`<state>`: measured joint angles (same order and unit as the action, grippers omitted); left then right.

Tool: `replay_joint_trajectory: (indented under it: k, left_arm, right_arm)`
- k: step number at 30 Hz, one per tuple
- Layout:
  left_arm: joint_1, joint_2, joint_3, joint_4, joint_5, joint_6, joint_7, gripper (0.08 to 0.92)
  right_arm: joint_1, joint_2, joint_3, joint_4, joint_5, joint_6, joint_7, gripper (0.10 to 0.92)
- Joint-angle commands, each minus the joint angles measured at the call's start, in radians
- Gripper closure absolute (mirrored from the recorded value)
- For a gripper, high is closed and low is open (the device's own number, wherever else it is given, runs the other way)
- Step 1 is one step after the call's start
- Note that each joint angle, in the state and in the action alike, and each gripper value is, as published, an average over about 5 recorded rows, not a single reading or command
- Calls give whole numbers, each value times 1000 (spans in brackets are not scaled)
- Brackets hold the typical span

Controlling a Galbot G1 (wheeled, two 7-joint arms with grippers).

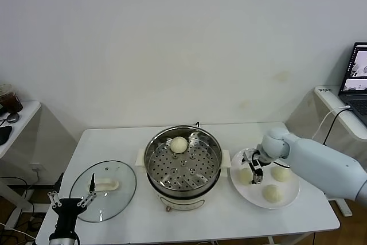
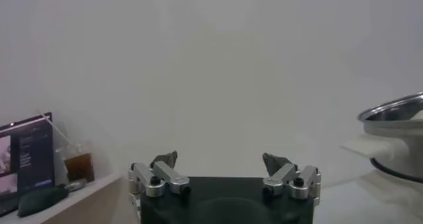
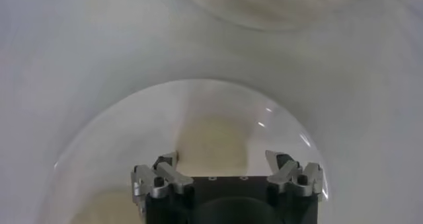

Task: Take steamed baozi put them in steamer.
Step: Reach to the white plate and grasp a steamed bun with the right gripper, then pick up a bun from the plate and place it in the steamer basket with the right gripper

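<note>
The steamer point(image 1: 183, 164), a shiny steel pot with a perforated tray, stands mid-table and holds one baozi point(image 1: 179, 145) at its far edge. Three more baozi point(image 1: 281, 172) lie on the white plate point(image 1: 293, 192) to its right. My right gripper point(image 1: 255, 171) is down over the plate's leftmost baozi point(image 1: 246, 175). The right wrist view shows that cream bun point(image 3: 215, 136) between the gripper's point(image 3: 223, 160) spread fingers, so the gripper is open around it. My left gripper point(image 1: 71, 201) hangs open at the table's front left corner, and in its own view point(image 2: 225, 160) it holds nothing.
A round glass lid point(image 1: 103, 190) with a white handle lies flat on the table left of the steamer, just beyond the left gripper. A side table with a laptop point(image 1: 358, 76) stands at the right. Another small table point(image 1: 14, 121) is at the far left.
</note>
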<state>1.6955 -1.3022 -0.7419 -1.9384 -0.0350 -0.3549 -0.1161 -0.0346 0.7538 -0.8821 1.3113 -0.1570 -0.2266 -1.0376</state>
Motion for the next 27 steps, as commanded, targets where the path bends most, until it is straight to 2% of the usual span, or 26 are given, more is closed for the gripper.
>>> replay_joint_trajectory:
  k: [1, 15, 18, 22, 27]
  left_arm:
    - [4, 0, -3, 0, 1, -2, -2, 177]
    - [5, -2, -2, -4, 1, -2, -1, 177]
    - [6, -1, -2, -7, 1, -2, 1, 177]
    - [4, 1, 1, -10, -2, -2, 4, 177]
    - [-9, 15, 9, -11, -11, -1, 8, 177]
  right_arm:
    - [-13, 29, 5, -32, -17, -15, -24, 237]
    - [10, 8, 16, -9, -8, -7, -52, 550]
    - [46, -15, 8, 12, 15, -4, -65, 575]
    - [169, -63, -43, 60, 81, -8, -83, 570]
    - [446, -117, -220, 141, 252, -32, -95, 559]
